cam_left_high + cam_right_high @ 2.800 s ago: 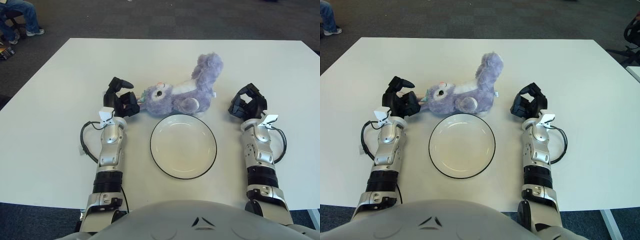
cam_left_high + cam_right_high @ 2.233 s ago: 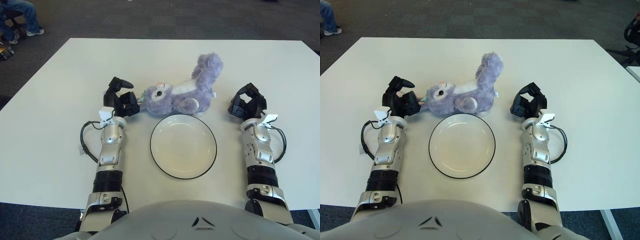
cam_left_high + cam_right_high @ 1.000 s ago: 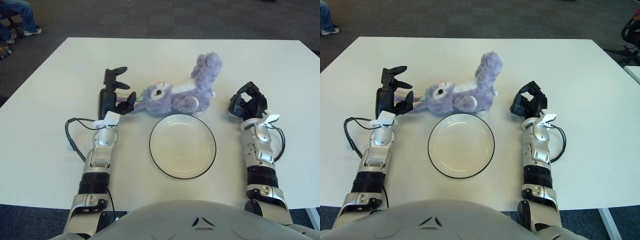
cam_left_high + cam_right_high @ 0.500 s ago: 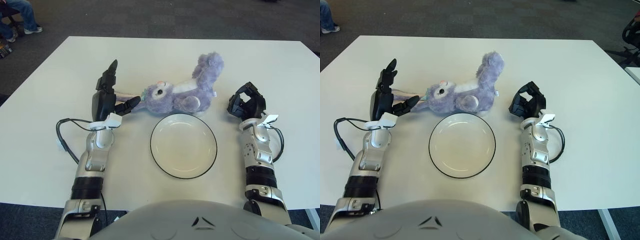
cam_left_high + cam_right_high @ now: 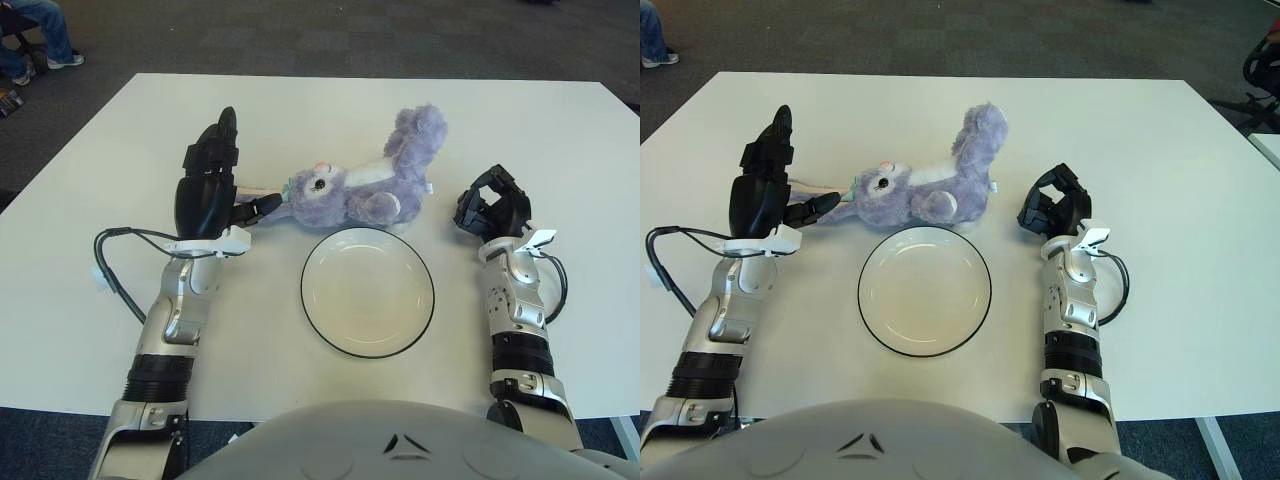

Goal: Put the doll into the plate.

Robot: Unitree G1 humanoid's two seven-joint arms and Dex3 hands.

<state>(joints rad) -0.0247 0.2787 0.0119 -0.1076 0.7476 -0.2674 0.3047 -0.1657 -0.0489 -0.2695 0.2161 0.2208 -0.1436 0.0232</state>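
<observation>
A fluffy lilac plush doll [image 5: 365, 185] lies on its side at the centre of the white table [image 5: 90, 180], just above the round white plate with a thin black rim [image 5: 367, 291], which is empty. At centre left, the robot's left hand [image 5: 208, 185] has risen and opened over the last few seconds: its fingers now stretch upward, with only the thumb reaching toward the doll's head. It grips nothing, so the doll has not yet been picked up. The right hand [image 5: 492, 207], fingers curled and empty, shows right of the doll, unchanged.
</observation>
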